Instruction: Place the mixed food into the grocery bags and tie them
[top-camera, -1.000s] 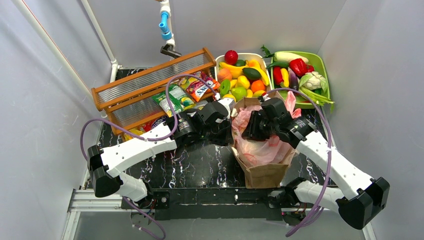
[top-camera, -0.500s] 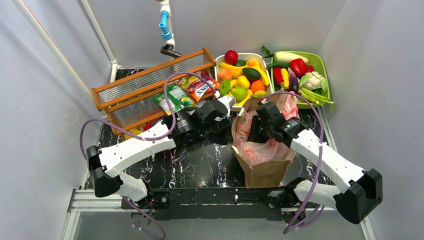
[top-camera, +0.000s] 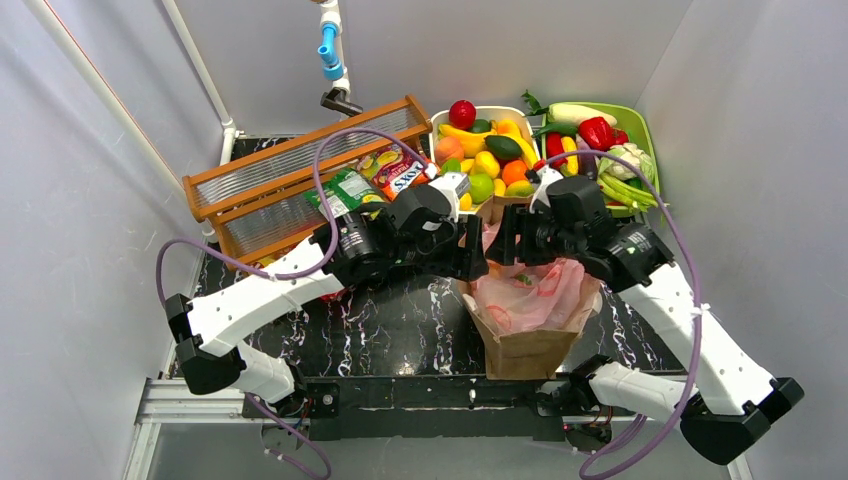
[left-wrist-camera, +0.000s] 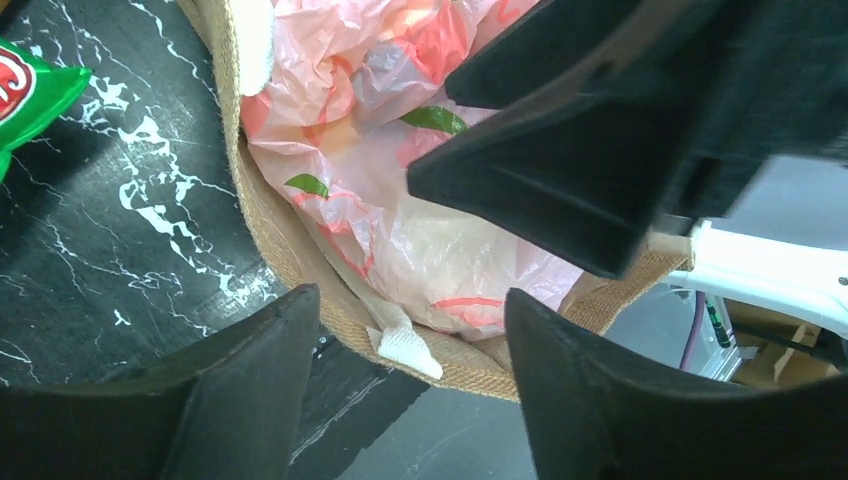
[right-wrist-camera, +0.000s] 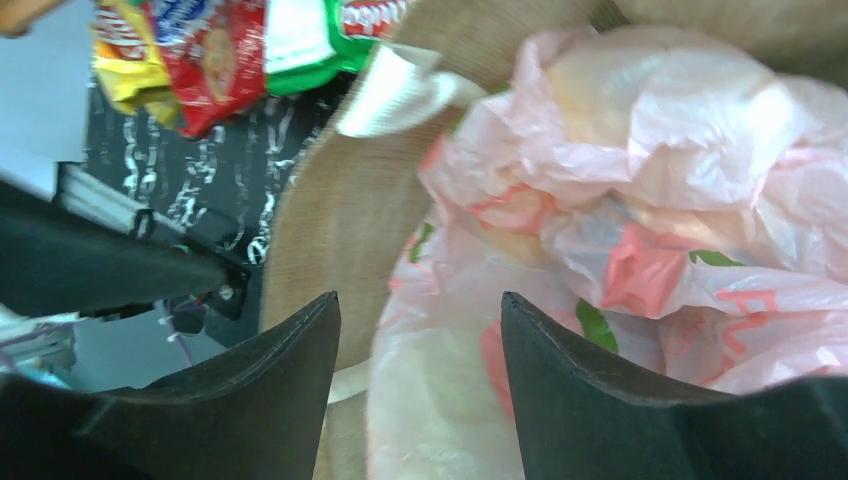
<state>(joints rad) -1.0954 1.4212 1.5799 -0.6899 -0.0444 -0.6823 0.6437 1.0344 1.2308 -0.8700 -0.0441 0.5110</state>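
Bags are standing mid-table, the pink bag (top-camera: 530, 292) sitting crumpled inside the paper bag (top-camera: 525, 352). Left gripper (left-wrist-camera: 410, 300) is hovering over the paper bag's left rim, fingers spread, gripping nothing. Right gripper (right-wrist-camera: 420, 300) is facing it above the pink plastic, likewise spread and empty. Fruit (top-camera: 488, 155) is lying in the basket (top-camera: 437, 118) behind; packets (top-camera: 390, 175) are resting by the rack (top-camera: 300, 170).

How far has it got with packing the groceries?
Done: the pink bag sits inside the paper bag, contents hidden. In hand: the left gripper and right gripper hover open above it, empty. Left: fruit fills the basket, snack packets lie on the table, and no knot shows.
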